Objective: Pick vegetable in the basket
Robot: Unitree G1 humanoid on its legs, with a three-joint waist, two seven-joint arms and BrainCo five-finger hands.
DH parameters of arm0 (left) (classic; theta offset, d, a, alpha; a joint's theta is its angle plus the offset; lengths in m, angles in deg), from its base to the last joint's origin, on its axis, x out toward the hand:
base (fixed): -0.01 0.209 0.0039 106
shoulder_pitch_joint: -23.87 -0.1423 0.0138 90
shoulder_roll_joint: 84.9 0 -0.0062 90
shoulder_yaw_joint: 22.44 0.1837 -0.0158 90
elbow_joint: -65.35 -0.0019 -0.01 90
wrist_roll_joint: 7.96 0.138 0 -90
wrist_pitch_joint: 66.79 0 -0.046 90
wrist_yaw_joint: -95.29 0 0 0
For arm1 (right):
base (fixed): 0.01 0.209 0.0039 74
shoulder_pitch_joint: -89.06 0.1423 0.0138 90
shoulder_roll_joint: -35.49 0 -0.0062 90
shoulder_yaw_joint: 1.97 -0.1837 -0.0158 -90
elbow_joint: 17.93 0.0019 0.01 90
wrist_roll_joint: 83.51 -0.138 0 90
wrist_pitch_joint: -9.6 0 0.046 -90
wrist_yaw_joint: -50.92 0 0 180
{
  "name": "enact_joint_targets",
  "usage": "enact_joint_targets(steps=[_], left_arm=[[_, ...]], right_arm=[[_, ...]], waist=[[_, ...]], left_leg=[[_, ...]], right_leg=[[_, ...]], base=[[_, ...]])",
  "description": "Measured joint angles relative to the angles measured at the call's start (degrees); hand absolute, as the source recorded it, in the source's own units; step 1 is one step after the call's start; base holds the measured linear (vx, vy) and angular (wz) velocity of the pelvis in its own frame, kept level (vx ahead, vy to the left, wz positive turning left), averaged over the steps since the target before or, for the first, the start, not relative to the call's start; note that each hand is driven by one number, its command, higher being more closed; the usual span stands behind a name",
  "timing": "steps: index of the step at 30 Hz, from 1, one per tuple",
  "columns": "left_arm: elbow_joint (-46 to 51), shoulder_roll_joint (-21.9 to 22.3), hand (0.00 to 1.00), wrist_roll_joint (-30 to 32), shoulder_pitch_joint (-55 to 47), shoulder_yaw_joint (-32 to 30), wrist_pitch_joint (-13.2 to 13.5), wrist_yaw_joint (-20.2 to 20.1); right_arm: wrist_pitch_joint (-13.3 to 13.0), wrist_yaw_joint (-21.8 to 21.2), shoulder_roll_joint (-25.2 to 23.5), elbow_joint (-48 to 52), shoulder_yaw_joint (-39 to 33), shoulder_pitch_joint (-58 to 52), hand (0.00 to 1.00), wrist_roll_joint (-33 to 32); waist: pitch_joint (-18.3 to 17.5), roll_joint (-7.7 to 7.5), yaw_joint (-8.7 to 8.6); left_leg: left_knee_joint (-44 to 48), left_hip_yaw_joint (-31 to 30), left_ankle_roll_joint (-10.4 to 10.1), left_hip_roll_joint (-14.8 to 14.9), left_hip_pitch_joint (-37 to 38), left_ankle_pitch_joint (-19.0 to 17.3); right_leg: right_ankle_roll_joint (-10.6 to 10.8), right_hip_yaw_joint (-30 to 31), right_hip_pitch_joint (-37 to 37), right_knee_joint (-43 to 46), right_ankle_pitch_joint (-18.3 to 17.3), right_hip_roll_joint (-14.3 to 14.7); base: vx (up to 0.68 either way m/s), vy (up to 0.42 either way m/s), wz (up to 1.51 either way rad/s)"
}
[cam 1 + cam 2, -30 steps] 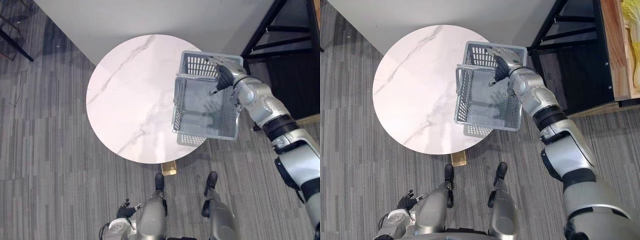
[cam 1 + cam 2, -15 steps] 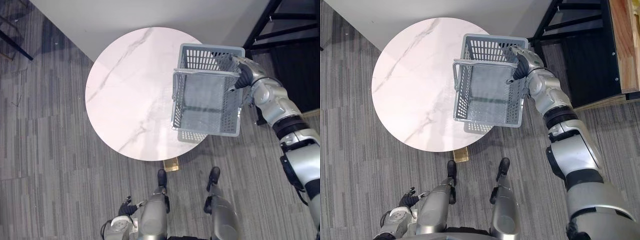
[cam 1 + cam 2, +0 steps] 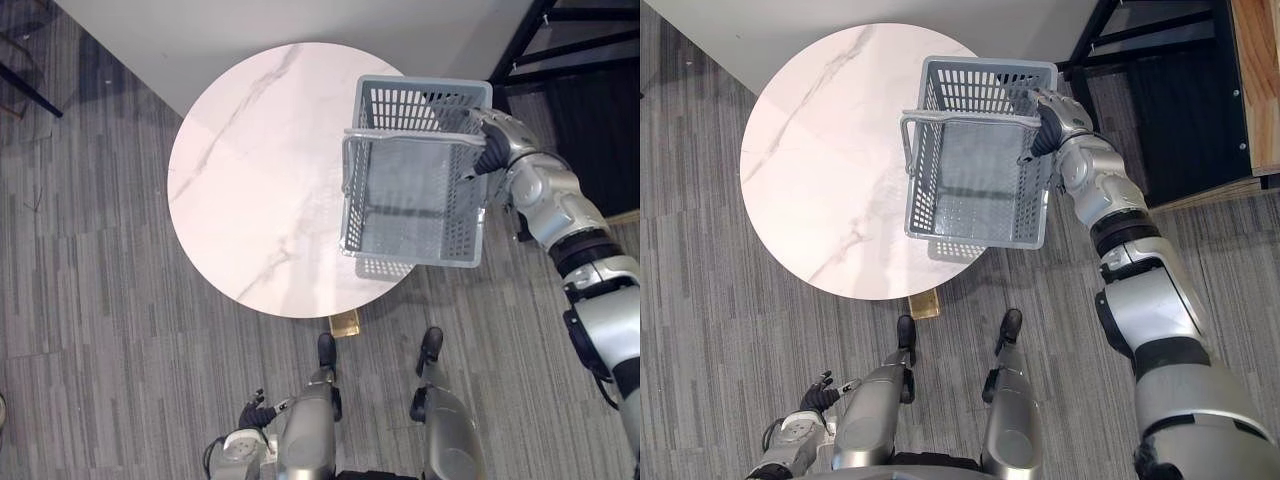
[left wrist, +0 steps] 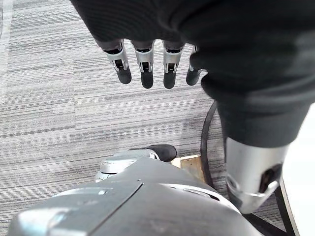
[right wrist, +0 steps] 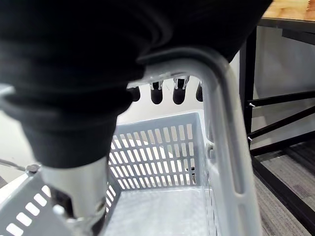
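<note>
1. L hand [image 3: 255, 412] hangs low at the robot's left side, over the grey striped carpet [image 3: 90, 300]. Its fingers [image 4: 146, 77] are straight, in a row, loosely spread, and hold nothing.
2. Round white marble desk [image 3: 250, 180] sits centre-left, with a pale wall [image 3: 300, 25] just behind it.
3. Grey slotted basket [image 3: 410, 225] is at the desk's right edge. Abt half is over the top and the rest is past the rim, above the carpet. It sits roughly level, opening up, w/ its plain grey bottom showing inside. Looks lifted, but can't tell if it touches the desk.
4. Basket handle [image 3: 400, 138] stands up, running across the opening nr the far end.
5. R hand [image 3: 490, 150] is at the handle's right end, by the basket's far-right corner, w/ the arm coming in from the right. In the right wrist view the handle bar [image 5: 224, 128] passes right under the hand's cover and the fingers [image 5: 157, 93] reach straight past it, so the hand is open and hooked under the handle.
6. Dark shelf unit [image 3: 1180, 120] stands just right of the basket and arm. A wooden shelf [image 3: 1262, 90] is further right, at the edge of the right eye view.
</note>
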Motion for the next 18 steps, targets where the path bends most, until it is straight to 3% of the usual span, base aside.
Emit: enact_joint_targets(steps=[18], left_arm=[[-0.1, -0.04, 0.0, -0.01, 0.6, 0.26, 0.14, 1.07]], right_arm=[[0.04, 0.25, -0.62, -2.0, 0.41, 2.62, 0.0, 0.01]], waist=[[0.0, 0.01, 0.4]], left_leg=[[-0.01, -0.61, 0.03, -0.2, -1.0, 0.35]], right_leg=[[-0.04, -0.98, 0.03, -1.23, 0.79, -0.11]], base=[[0.0, 0.002, 0.01]])
